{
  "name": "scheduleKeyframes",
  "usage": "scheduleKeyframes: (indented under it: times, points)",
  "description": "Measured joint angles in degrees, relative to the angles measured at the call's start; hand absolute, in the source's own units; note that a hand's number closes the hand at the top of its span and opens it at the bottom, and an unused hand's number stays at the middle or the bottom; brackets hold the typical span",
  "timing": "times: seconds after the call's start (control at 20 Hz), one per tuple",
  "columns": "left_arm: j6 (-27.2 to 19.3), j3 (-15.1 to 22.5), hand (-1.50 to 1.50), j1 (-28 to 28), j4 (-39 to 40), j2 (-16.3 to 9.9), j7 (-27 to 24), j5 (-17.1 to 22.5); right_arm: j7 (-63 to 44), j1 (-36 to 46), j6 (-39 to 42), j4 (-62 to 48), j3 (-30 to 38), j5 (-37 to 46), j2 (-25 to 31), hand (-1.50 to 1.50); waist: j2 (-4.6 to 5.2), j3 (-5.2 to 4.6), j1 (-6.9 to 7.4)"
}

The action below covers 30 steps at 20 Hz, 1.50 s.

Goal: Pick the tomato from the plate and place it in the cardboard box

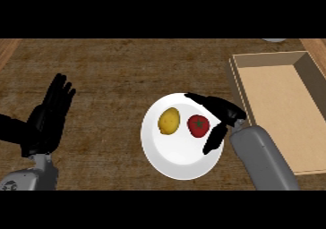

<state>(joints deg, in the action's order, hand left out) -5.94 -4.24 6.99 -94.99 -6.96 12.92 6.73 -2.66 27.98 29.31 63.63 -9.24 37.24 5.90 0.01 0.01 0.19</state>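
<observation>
Here we are over the wooden bench, and the white plate sits near its middle, a little toward the near edge. On that plate, two things side by side: a yellow lemon on the left half and the red tomato just beside it on the right, green stem spot facing up, the two close but not touching.

The right hand is over the plate's right rim, right at the tomato. Its fingers reach across the far side of the fruit, spread wide, and the thumb drops down along the near right side, so the tomato sits in the gap between them. The hand is wide open, nothing held; I cannot tell whether any part of it touches the tomato, which lies flat on the plate. The grey forearm runs back toward the near edge between plate and box.

Over to the right edge of the bench, the cardboard box lies open, its long side running front to back, just beside the plate.

The left hand rests open near the left edge, fingers straight and pointing up, well apart from the plate.
</observation>
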Motion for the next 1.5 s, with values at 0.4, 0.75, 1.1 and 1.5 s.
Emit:
scheduleKeyframes:
  times: [0.4, 0.75, 1.1, 1.5]
  points:
    - [1.11, -0.89, 0.00, -0.07, 0.77, 0.20, -0.32, 0.33, 2.89, 1.08, -1.21, -2.51, 0.25, 2.86, -0.79, 1.50, 0.00, -0.01, -0.02]
    - [0.51, 0.44, 0.00, -2.44, -2.29, 1.34, -0.05, -0.91, 10.27, 1.55, -5.84, -4.05, -1.21, 7.06, 0.83, 1.50, -0.02, 0.00, 0.12]
    - [0.87, 0.23, 0.00, -0.73, -0.58, 1.20, 0.11, -0.77, -10.37, 2.15, -16.61, -0.05, -9.69, 11.45, -4.25, 1.50, -0.24, -0.06, 0.99]
    - [1.26, 0.76, 0.00, 0.96, 0.46, 1.23, 0.53, -0.89, -39.00, 9.99, -29.80, 3.43, -27.85, 12.44, -5.58, 1.50, -0.07, -0.06, 2.32]
